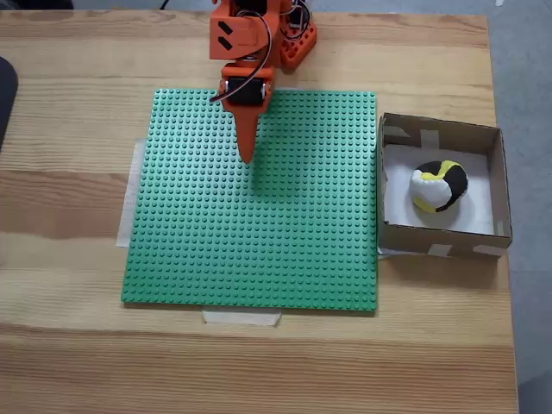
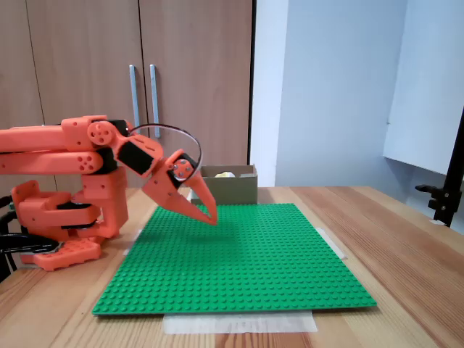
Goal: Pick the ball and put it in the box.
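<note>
Ball (image 1: 439, 186) – lumpy, white/black/yellow patches – sits inside box (image 1: 495, 177), on its white floor; box is shallow brown cardboard, taped corners, upright.

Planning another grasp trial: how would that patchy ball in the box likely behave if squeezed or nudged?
The ball looks lumpy and soft, so it would probably give under the fingers rather than slip. Its uneven shape suggests it would wobble, not roll far. The low walls of the box would likely stop it anyway.
</note>
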